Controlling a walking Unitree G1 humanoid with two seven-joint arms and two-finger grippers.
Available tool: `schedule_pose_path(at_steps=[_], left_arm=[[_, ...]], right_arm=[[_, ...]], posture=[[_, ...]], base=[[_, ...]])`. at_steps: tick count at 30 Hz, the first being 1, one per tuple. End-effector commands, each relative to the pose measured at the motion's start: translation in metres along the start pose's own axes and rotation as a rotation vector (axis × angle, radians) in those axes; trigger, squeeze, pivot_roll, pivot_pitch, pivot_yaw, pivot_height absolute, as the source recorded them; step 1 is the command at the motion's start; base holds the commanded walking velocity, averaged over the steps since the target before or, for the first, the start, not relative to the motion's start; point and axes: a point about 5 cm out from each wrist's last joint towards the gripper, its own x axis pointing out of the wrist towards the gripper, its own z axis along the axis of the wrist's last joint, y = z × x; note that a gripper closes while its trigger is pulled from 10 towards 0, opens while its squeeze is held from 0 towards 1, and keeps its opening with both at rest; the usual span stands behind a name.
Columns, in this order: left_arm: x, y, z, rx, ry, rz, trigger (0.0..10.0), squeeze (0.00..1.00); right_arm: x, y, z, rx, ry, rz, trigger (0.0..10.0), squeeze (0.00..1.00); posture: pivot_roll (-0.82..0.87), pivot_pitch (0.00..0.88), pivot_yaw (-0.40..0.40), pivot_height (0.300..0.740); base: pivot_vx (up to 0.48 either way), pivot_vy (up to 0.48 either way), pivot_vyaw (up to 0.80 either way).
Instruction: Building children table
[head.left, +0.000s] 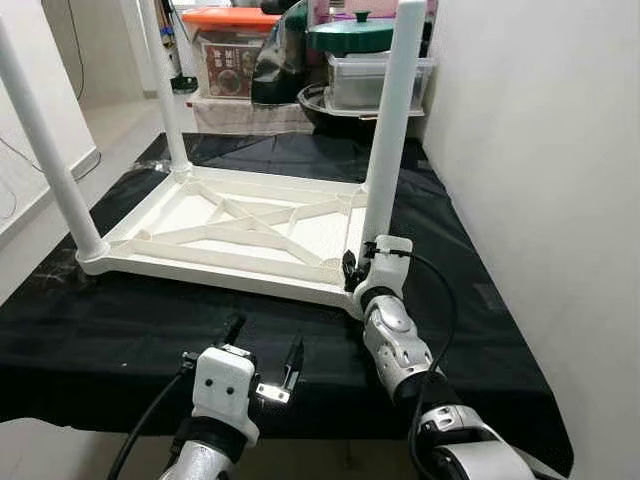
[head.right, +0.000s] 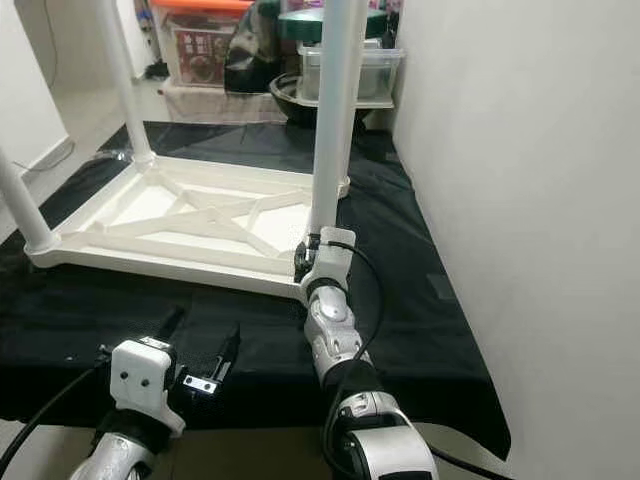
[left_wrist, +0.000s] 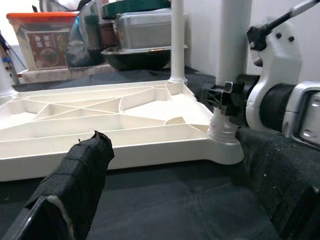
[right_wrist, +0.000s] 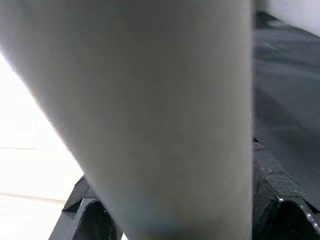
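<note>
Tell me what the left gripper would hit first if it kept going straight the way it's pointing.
Most likely the near side rail of the upturned white table top. The left gripper hovers open over the black cloth, aimed at that edge. Depth is hard to judge, so it might skim the cloth first.

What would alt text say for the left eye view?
The right gripper clasps the base of a white leg on an upside-down white children's table lying on black cloth. The left gripper hovers open nearby.
</note>
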Motion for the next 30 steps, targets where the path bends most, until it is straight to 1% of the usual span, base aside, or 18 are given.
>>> schedule_pose_path(at_steps=[1,3,4,7,8,9,10,15,16,19,20,22,23,24,27,28,30], left_arm=[[-0.001,-0.001,-0.003,-0.003,0.015,-0.004,10.0,0.00],[-0.001,-0.001,-0.003,-0.003,0.015,-0.004,10.0,0.00],[-0.001,-0.001,-0.004,-0.003,0.016,-0.005,10.0,0.00],[-0.001,-0.001,-0.004,-0.003,0.016,-0.005,10.0,0.00],[-0.001,-0.001,-0.004,-0.004,0.016,-0.007,10.0,0.00],[-0.001,-0.001,-0.004,-0.004,0.016,-0.007,10.0,0.00],[0.000,-0.001,-0.005,-0.004,0.016,-0.007,10.0,0.00],[0.000,-0.001,-0.005,-0.004,0.016,-0.007,10.0,0.00],[0.001,-0.001,-0.005,-0.003,0.016,-0.008,10.0,0.00],[0.001,-0.001,-0.005,-0.003,0.016,-0.008,10.0,0.00],[0.001,-0.001,-0.005,0.000,0.014,-0.008,10.0,0.00],[0.001,-0.001,-0.005,0.000,0.014,-0.008,10.0,0.00],[0.000,-0.001,-0.005,0.001,0.013,-0.008,10.0,0.00],[0.000,-0.002,-0.005,0.001,0.013,-0.009,10.0,0.00],[0.000,-0.002,-0.005,0.001,0.013,-0.009,10.0,0.00],[0.000,-0.002,-0.005,0.002,0.013,-0.010,10.0,0.00],[0.000,-0.002,-0.005,0.002,0.013,-0.010,10.0,0.00]], right_arm=[[0.002,0.016,0.005,-0.014,-0.029,0.102,10.0,0.00],[0.002,0.016,0.005,-0.014,-0.029,0.102,10.0,0.00],[0.001,0.016,0.006,-0.013,-0.009,0.262,10.0,0.00],[0.001,0.016,0.006,-0.013,-0.009,0.262,10.0,0.00],[0.001,0.014,0.009,-0.006,0.044,0.481,10.0,0.00],[0.001,0.014,0.009,-0.006,0.044,0.481,10.0,0.00],[-0.004,0.017,0.017,-0.047,0.130,0.794,10.0,0.00],[-0.004,0.017,0.017,-0.047,0.130,0.794,10.0,0.00],[-0.012,0.020,0.022,-0.077,0.205,1.041,10.0,0.00],[-0.012,0.020,0.022,-0.077,0.205,1.041,10.0,0.00],[-0.017,0.027,0.023,-0.127,0.269,1.216,10.0,0.00],[-0.017,0.027,0.023,-0.127,0.269,1.216,10.0,0.00],[-0.020,0.036,0.019,-0.179,0.301,1.291,10.0,0.00],[-0.022,0.043,0.014,-0.191,0.311,1.328,10.0,0.00],[-0.022,0.043,0.014,-0.191,0.311,1.328,10.0,0.00],[-0.024,0.048,0.011,-0.180,0.316,1.357,10.0,0.00],[-0.024,0.048,0.011,-0.180,0.316,1.357,10.0,0.00]], posture=[[0.05,0.000,-0.036,0.740],[0.05,0.000,-0.036,0.740],[0.04,0.000,-0.034,0.740],[0.04,0.000,-0.034,0.740],[0.04,0.000,-0.032,0.740],[0.04,0.000,-0.032,0.740],[0.04,0.000,-0.032,0.740],[0.04,0.000,-0.032,0.740],[0.04,0.000,-0.032,0.740],[0.04,0.000,-0.032,0.740],[0.06,0.000,-0.040,0.740],[0.06,0.000,-0.040,0.740],[0.06,0.000,-0.039,0.740],[0.06,0.000,-0.042,0.740],[0.06,0.000,-0.042,0.740],[0.06,0.000,-0.042,0.740],[0.06,0.000,-0.042,0.740]], base=[[0.000,0.000,0.00],[0.000,0.000,0.00],[0.000,0.000,0.00],[0.000,0.000,0.00],[0.000,0.000,0.00],[0.000,0.000,0.00],[0.000,0.000,0.00],[0.000,0.000,0.00],[0.000,0.000,0.00],[0.000,0.000,0.00],[0.000,0.000,0.00],[0.000,0.000,0.00],[0.000,0.000,0.00],[0.000,0.000,0.00],[0.000,0.000,0.00],[0.000,0.000,0.00],[0.000,0.000,0.00]])
